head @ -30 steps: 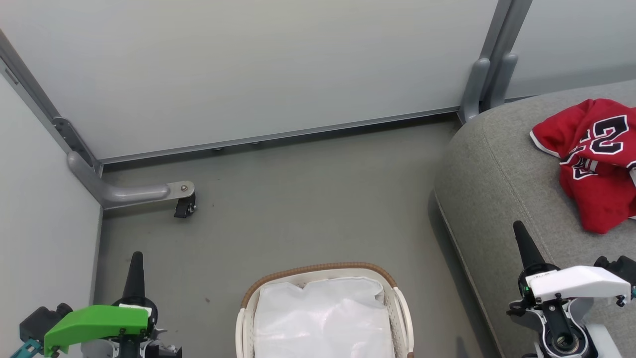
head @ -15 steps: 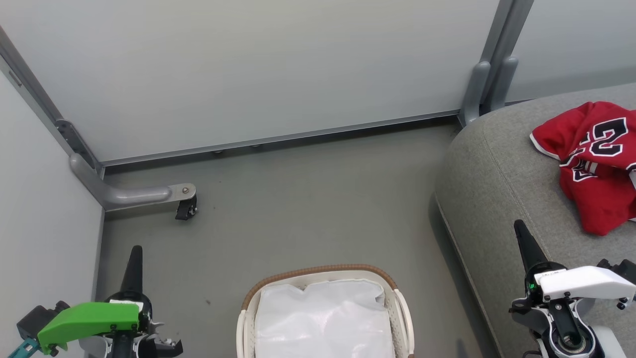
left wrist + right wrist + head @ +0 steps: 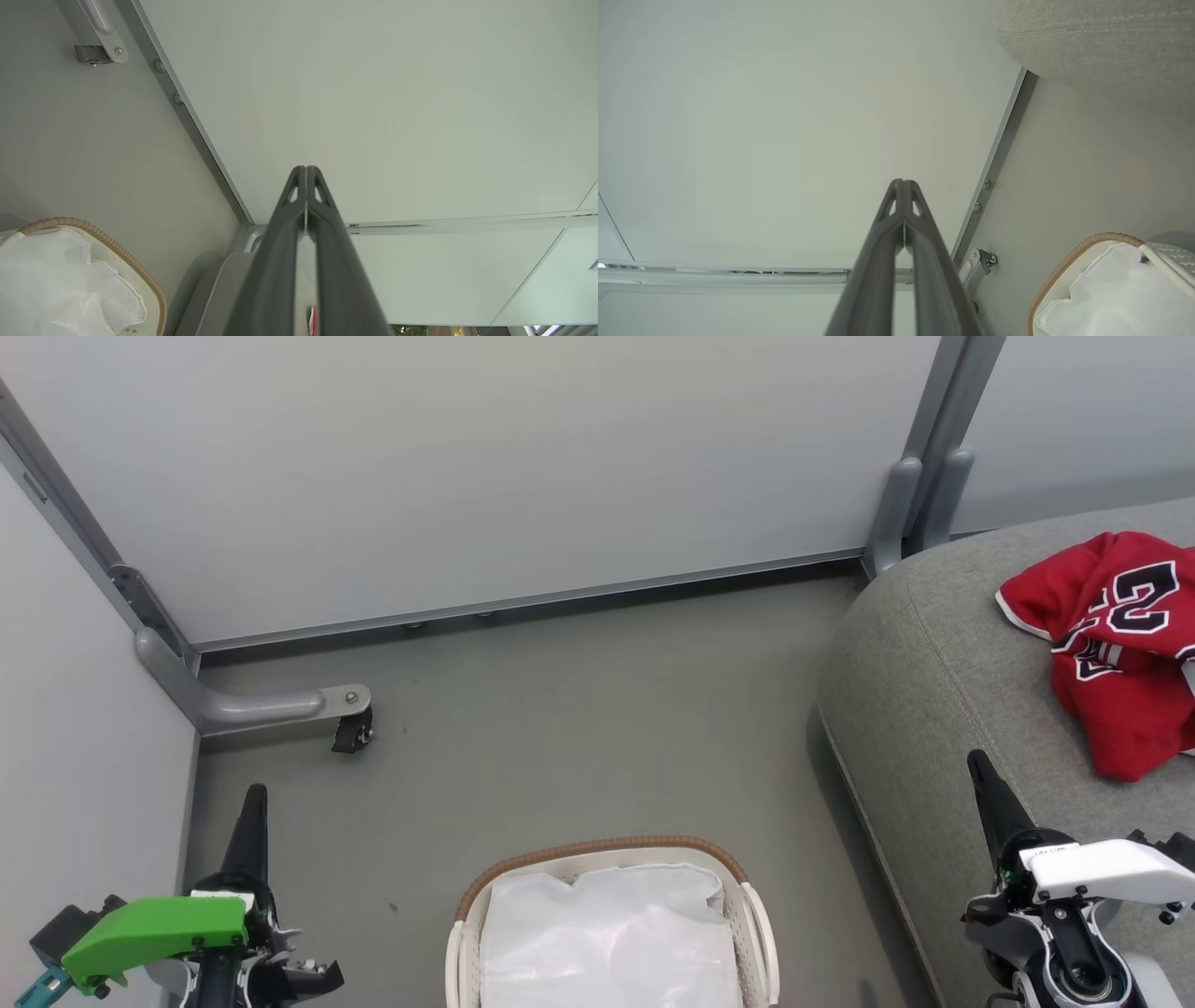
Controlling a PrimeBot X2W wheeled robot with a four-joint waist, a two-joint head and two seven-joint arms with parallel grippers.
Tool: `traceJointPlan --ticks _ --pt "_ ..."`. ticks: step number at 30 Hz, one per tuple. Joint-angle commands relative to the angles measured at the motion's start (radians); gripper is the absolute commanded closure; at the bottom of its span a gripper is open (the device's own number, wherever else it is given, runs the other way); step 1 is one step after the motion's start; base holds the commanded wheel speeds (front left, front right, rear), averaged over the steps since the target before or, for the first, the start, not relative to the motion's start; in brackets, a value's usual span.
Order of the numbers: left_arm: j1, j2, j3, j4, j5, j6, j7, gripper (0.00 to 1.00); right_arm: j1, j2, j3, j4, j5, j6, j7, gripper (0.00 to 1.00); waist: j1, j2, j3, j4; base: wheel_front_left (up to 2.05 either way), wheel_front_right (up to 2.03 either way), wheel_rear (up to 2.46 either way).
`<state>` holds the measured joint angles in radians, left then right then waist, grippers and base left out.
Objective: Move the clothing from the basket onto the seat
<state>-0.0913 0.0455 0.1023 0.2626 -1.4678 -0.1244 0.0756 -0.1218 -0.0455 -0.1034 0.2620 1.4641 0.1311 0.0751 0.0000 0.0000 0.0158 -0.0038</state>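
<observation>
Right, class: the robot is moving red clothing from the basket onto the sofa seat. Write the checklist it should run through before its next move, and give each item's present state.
1. The clothing lies on the seat: ok.
2. Both garments are there: cannot tell; the red heap runs off the picture's edge.
3. No red garment in the basket: cannot tell; the white liner covers the visible part, but the near end is cut off.
4. The left gripper is empty: ok, shut with nothing between its fingers.
5. The right gripper is empty: ok, shut with nothing between its fingers.
</observation>
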Motion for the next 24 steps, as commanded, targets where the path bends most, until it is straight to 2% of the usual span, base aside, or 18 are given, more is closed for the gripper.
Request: traceJointPlan --ticks 1,19,24 --pt "-0.016 0.007 0.007 -0.007 -0.025 -0.007 0.007 1.0 0.01 -0.006 -0.004 -0.01 0.023 -0.001 0.008 1.0 0.0 0.0 -0.001 0.0 0.0 0.0 0.0" --pt "-0.024 0.008 0.013 -0.019 -0.143 -0.009 0.039 1.0 0.018 -0.007 -0.012 -0.02 0.144 -0.001 0.041 1.0 0.0 0.0 -0.012 0.003 0.0 0.0 0.0" --pt "-0.023 0.008 0.014 -0.019 -0.147 -0.009 0.042 1.0 0.019 -0.007 -0.012 -0.02 0.15 -0.001 0.043 1.0 0.0 0.0 -0.013 0.004 0.0 0.0 0.0"
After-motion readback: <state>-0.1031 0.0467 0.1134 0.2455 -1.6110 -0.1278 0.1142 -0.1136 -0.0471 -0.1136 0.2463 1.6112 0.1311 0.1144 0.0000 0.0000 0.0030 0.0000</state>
